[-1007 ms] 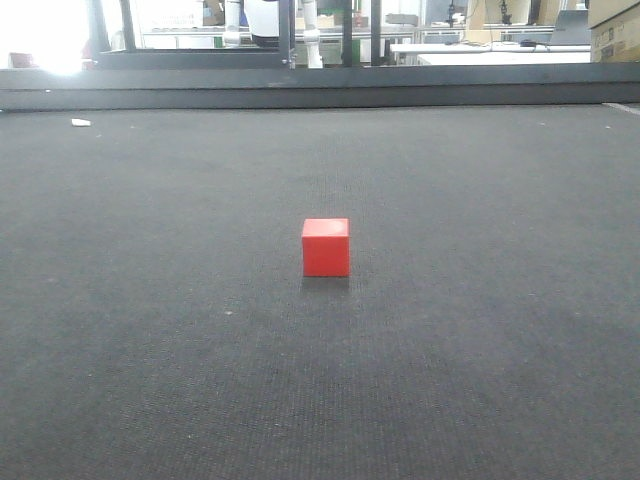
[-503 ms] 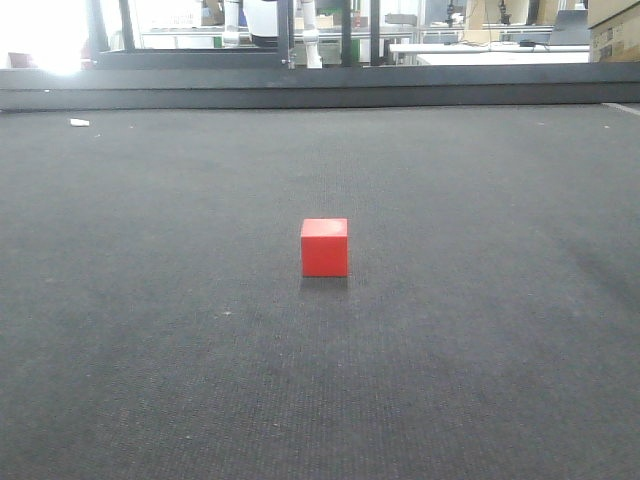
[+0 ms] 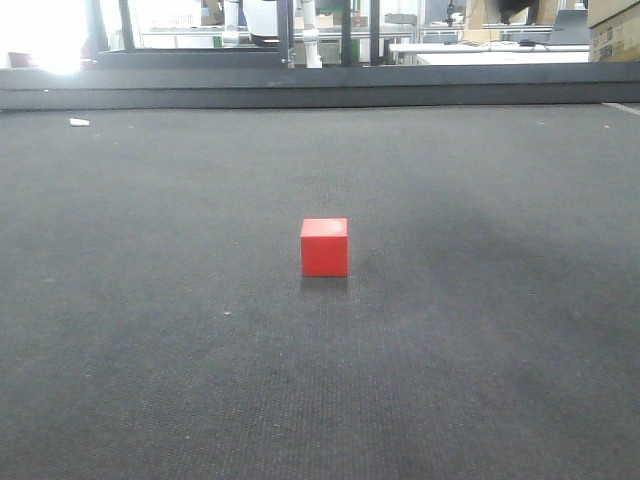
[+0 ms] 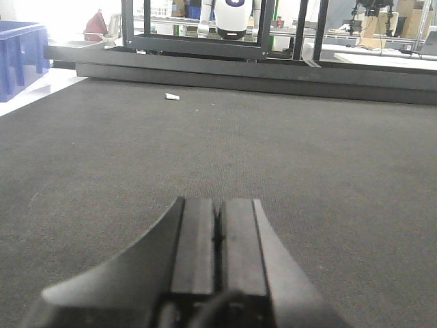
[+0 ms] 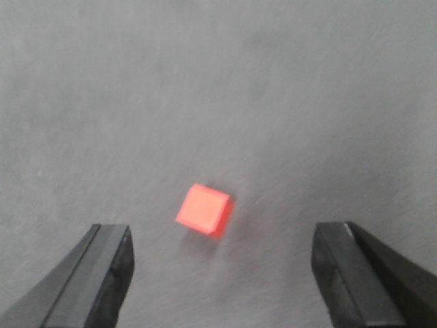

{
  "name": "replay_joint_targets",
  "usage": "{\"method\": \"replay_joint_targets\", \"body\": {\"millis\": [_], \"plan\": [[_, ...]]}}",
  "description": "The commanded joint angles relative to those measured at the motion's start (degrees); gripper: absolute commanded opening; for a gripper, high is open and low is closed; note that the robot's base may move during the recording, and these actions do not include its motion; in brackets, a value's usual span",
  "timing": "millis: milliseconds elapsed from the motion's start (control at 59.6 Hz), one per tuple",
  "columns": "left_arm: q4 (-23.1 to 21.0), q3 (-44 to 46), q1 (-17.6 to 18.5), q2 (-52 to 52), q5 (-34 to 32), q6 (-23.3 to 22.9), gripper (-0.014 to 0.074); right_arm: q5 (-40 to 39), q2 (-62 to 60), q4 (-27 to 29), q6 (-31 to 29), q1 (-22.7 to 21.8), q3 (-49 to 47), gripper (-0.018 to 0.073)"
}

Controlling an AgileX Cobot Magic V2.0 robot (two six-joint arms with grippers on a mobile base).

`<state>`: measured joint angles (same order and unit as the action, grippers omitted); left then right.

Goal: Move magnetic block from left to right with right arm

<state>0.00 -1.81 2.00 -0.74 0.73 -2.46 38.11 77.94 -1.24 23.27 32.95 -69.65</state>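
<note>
The magnetic block (image 3: 325, 247), a small bright-red cube, sits alone on the dark grey mat (image 3: 150, 300) near the middle of the front view. From the right wrist view the same block (image 5: 204, 210) lies below and ahead of my right gripper (image 5: 222, 239), whose fingers (image 5: 109, 266) stand wide open on either side, apart from it. In the left wrist view my left gripper (image 4: 218, 205) rests low over the mat with its pads pressed together and nothing between them. Only the dark tip of my right gripper shows in the front view, at the top edge right of centre.
A small white scrap (image 3: 80, 122) lies at the mat's far left. A raised dark ledge (image 3: 320, 90) borders the far edge, with metal frames and benches behind. A blue crate (image 4: 20, 55) stands off the left side.
A soft shadow has spread across the mat to the right of the block. The block itself has stayed in place.
</note>
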Motion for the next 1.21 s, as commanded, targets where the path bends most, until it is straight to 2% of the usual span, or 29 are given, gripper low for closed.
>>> {"method": "replay_joint_targets", "body": {"millis": [0, 101, 201, 369, 604, 1007, 1091, 1192], "plan": [[0.00, -0.59, -0.06, -0.81, -5.07, -0.25, -0.0116, 1.74, 3.79, -4.41, 7.30, 2.59, -6.42, 0.0624], [0.00, -0.59, -0.06, -0.81, -5.07, -0.25, -0.0116, 6.21, 9.71, -8.40, 14.50, 5.24, -11.55, 0.0624], [0.00, -0.59, -0.06, -0.81, -5.07, -0.25, -0.0116, 10.62, 15.43, -11.47, 18.16, 7.12, -15.96, 0.0624], [0.00, -0.59, -0.06, -0.81, -5.07, -0.25, -0.0116, 15.48, 22.68, -12.22, 19.54, 7.99, -21.42, 0.0624], [0.00, -0.59, -0.06, -0.81, -5.07, -0.25, -0.0116, 17.82, 30.18, -12.22, 21.59, 8.07, -26.60, 0.0624], [0.00, -0.59, -0.06, -0.81, -5.07, -0.25, -0.0116, 18.28, 36.27, -12.11, 21.59, 7.24, -27.25, 0.0621], [0.00, -0.59, -0.06, -0.81, -5.07, -0.25, -0.0116, 17.87, 36.45, -12.09, 21.59, 7.18, -27.25, 0.0581], [0.00, -0.59, -0.06, -0.81, -5.07, -0.25, -0.0116, 17.03, 36.45, -11.74, 21.59, 7.18, -27.25, 0.0458]]}}
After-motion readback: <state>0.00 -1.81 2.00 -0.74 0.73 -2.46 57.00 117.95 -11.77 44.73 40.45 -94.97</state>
